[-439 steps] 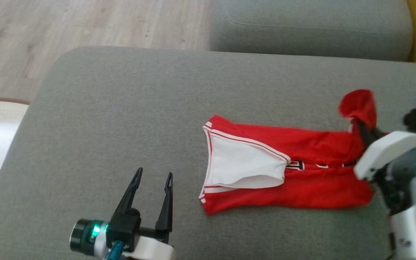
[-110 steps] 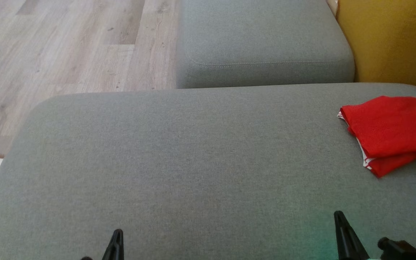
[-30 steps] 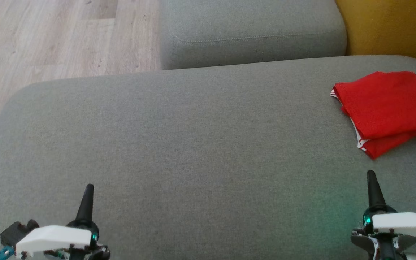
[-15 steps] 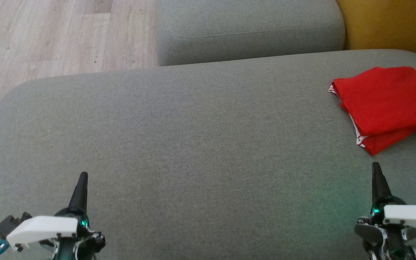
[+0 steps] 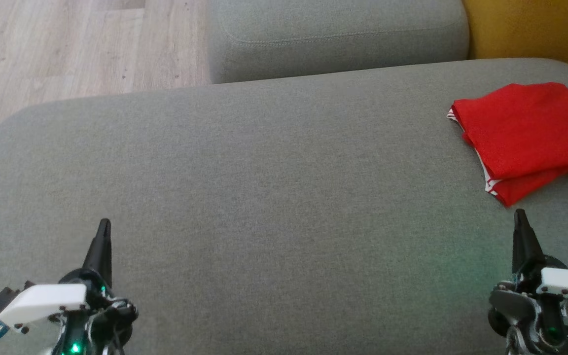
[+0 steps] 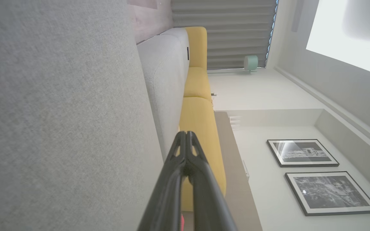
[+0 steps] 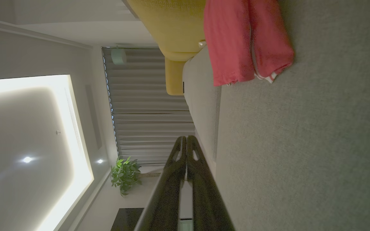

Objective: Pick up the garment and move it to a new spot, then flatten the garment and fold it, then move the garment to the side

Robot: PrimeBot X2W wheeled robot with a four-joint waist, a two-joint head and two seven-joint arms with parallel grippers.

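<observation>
I see the folded red garment (image 5: pixel 523 133) lying by the grey cushion's (image 5: pixel 274 187) right edge. My left gripper (image 5: pixel 103 227) and right gripper (image 5: pixel 520 217) hover pinched closed, empty, with broad bare cushion between them.

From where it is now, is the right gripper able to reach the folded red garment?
Probably yes. The right gripper, shut, is close to the garment, and only bare grey cushion lies between them.

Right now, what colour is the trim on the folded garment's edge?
White with red stripes, on the red garment; clearest in the head view.
</observation>
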